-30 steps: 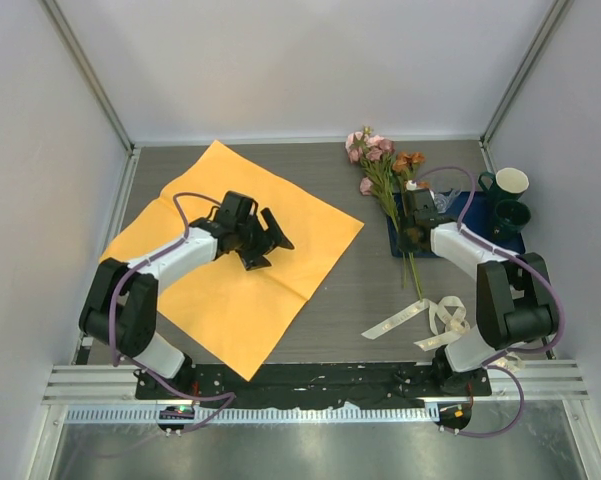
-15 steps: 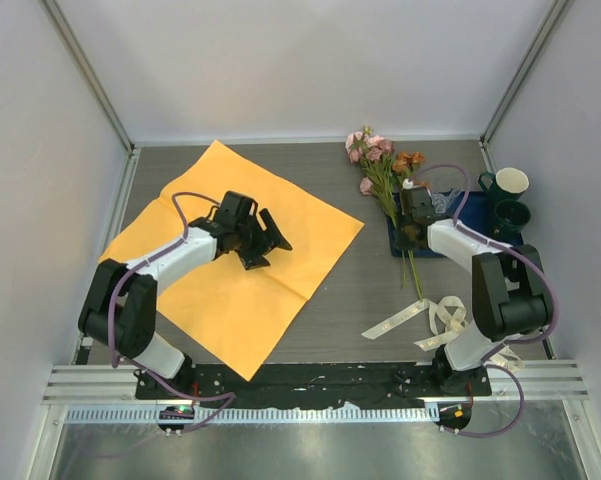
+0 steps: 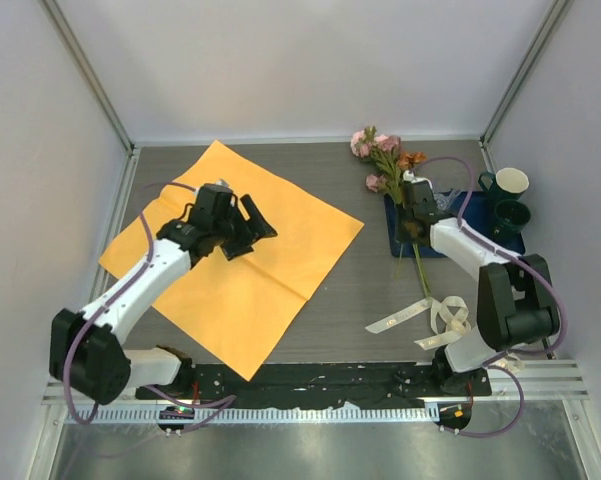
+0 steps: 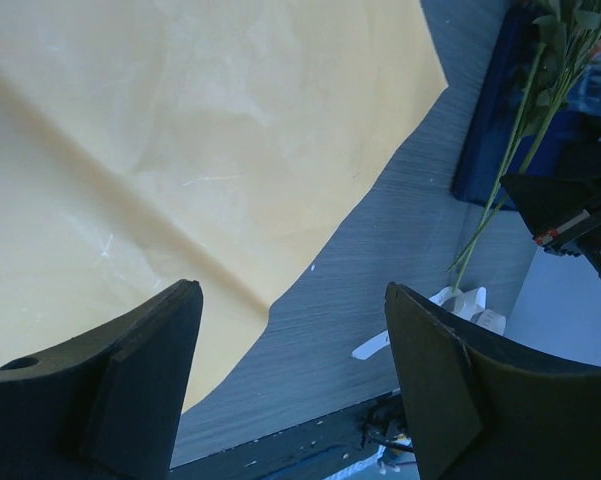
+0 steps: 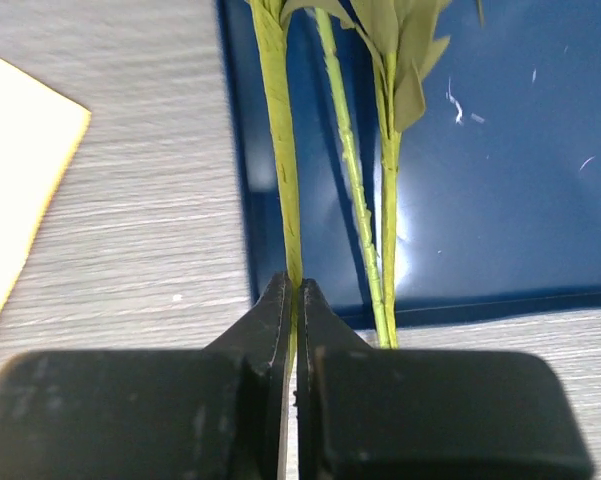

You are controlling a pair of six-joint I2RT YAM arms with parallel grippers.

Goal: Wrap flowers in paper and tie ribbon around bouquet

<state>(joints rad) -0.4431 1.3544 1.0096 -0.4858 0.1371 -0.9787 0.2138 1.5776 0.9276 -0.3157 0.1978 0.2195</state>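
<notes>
Nearest on the right of the table (image 3: 360, 290), one cream ribbon (image 3: 400, 316) is left lying loose, presumably kept for the final tying. Further back on the left, the single orange sheet of paper (image 3: 280, 250) is spread flat to receive the stems, and the left gripper (image 3: 246, 232) is held over it, jaws wide and empty. Farther right, the one bunch of flowers (image 3: 383, 158) is seen over a blue tray (image 5: 500, 180), well apart from the paper, with one of three visible stems pinched in the closed right gripper (image 5: 293, 285), apparently for carrying across.
</notes>
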